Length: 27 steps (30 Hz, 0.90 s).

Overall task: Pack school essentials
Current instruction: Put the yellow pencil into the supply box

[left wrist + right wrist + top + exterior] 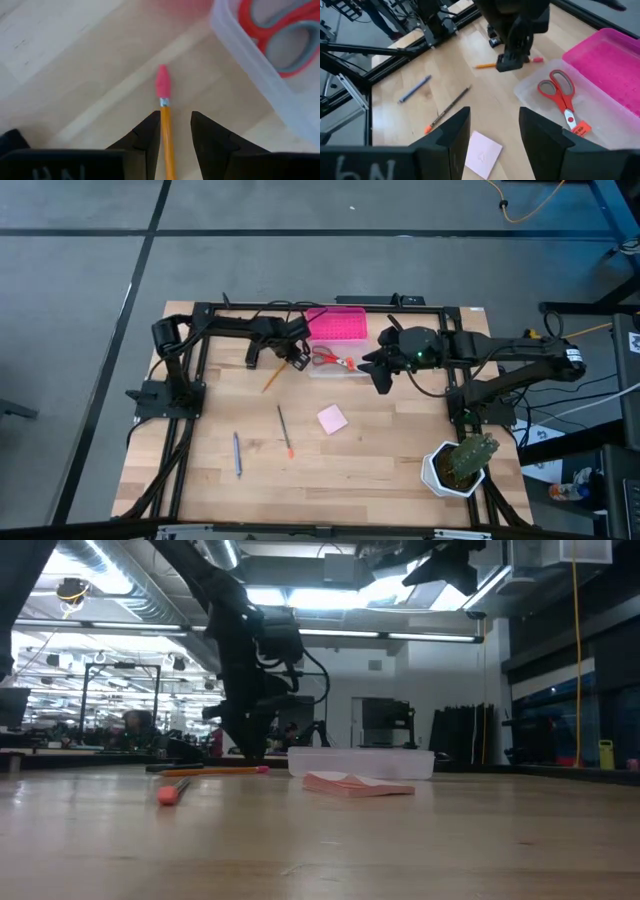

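Note:
My left gripper (176, 117) is open and low over the table, its fingers on either side of the orange pencil (166, 135) just behind the pink eraser (163, 86). The pencil (272, 377) lies flat on the wood beside the clear box (335, 366). Red-handled scissors (560, 97) and a tiny orange-red piece (579, 128) lie inside that box. The pink notepad (332, 419) and two slim pens (284, 430) (237, 453) lie on the table. My right gripper (383, 376) is open and raised beside the box, holding nothing.
The pink lid (337, 323) sits behind the clear box at the far edge. A cactus in a white pot (460, 465) stands at the near right corner. Black frame rails (190, 380) border the table on the left and right. Bare wood lies along the near edge.

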Available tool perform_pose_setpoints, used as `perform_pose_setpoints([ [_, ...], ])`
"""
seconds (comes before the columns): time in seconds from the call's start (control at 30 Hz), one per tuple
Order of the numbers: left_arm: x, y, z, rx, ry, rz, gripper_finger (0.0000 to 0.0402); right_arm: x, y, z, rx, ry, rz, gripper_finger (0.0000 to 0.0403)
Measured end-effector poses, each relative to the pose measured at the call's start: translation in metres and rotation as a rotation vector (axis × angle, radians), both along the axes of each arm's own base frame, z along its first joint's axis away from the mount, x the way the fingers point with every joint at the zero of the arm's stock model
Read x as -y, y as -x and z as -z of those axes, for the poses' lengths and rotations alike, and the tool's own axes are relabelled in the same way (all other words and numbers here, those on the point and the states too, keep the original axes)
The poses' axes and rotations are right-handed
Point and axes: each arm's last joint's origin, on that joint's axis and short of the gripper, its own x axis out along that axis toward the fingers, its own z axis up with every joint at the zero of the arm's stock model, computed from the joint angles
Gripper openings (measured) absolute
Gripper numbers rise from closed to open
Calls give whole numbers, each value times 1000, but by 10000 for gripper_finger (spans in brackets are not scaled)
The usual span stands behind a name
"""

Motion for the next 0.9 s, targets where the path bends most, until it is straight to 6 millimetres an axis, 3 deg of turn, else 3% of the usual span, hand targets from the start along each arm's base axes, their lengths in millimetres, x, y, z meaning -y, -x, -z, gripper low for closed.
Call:
perform_pose_setpoints([
  [0.3, -14, 6, 1, 3, 15, -9, 103, 0, 1, 1, -19, 41, -28, 169],
  [0.53, -10, 4, 1, 3, 21, 52, 103, 0, 1, 1, -18, 41, -28, 169],
  [0.9, -13, 1, 21, -52, 34, 28, 103, 0, 1, 1, -11, 0, 0, 169],
])
